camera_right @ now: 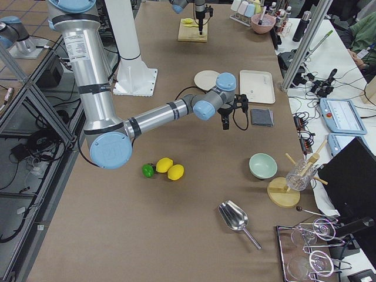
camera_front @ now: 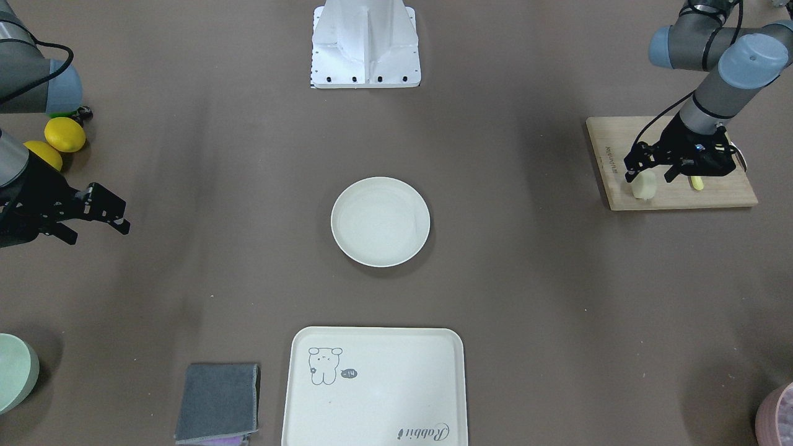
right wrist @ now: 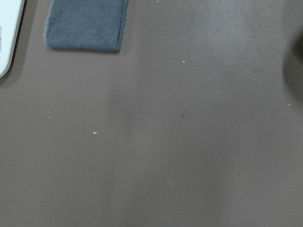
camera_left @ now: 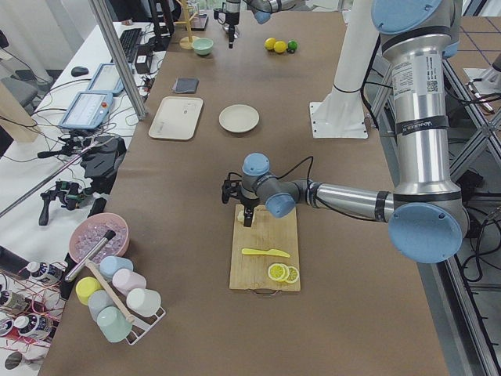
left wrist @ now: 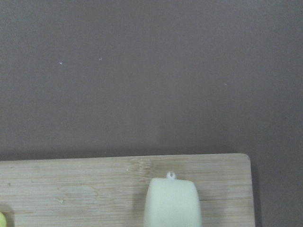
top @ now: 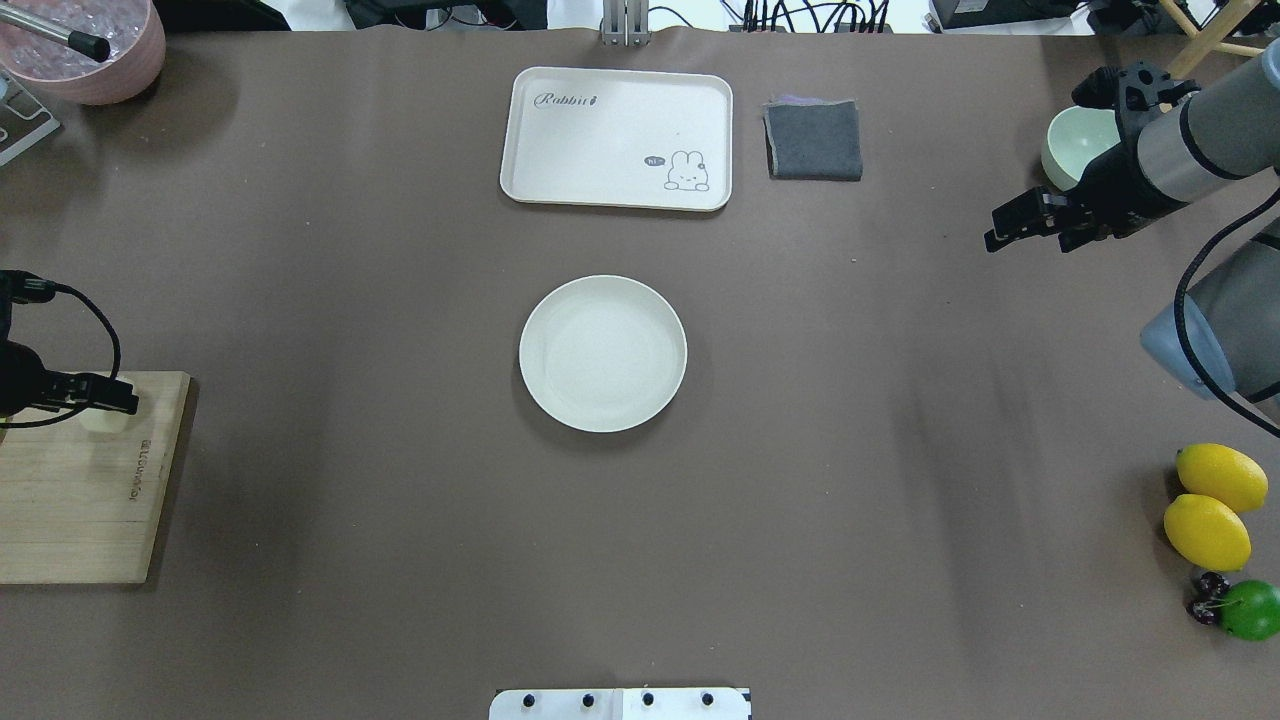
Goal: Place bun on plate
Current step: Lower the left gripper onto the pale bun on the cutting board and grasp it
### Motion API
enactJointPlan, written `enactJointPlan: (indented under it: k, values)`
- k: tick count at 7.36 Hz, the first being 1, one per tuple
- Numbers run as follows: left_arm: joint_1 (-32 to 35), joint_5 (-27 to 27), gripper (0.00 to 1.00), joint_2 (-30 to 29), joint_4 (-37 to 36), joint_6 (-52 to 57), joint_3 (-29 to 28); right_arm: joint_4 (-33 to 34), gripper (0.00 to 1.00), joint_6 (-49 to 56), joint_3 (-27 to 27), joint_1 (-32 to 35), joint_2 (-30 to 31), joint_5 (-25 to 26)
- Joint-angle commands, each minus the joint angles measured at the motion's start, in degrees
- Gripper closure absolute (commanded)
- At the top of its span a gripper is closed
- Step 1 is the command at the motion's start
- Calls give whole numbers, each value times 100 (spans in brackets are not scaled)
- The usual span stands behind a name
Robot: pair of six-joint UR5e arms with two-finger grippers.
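Note:
The bun [camera_front: 644, 184], a small pale cream block, lies near a corner of the wooden cutting board [camera_front: 675, 197]. It also fills the bottom of the left wrist view, bun [left wrist: 173, 203]. My left gripper [camera_front: 650, 176] hangs low over it, open, with a finger on either side; I cannot tell if either finger touches. The round cream plate [camera_front: 380, 222] sits bare at the table's middle, plate [top: 603, 353], far from the bun. My right gripper [camera_front: 93, 217] is open with nothing in it, above bare table at the other end, right gripper [top: 1020, 225].
A cream tray [camera_front: 375, 387] and a folded grey cloth [camera_front: 218, 402] lie beyond the plate. Two lemons [camera_front: 62, 139] lie near the right arm. A pale green bowl [top: 1075, 140] stands behind the right gripper. Lemon slices [camera_left: 282, 273] and a yellow knife [camera_left: 266, 252] rest on the board.

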State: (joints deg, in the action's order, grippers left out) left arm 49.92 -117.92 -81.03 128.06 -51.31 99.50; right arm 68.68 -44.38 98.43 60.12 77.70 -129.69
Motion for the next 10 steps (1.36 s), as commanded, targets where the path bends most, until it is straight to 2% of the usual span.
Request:
enactJointPlan:
  k: [1,2,3,9,10]
  values:
    - [0,6,52,-1,0,-2,-18,-3,0,0,0,0,0,5]
    - [0,6,66,-1,0,-2,-1,-3,0,0,44,0,17,5]
    - [0,-3,73,-1,0,-2,8,-3,0,0,71,0,43,-4]
    - [289,-21,73,-18,-9,7,420,23,0,-9,203,9,96,-56]
    - [307,-21,73,-340,-52,-19,439,23,0,-9,203,9,96,-56]
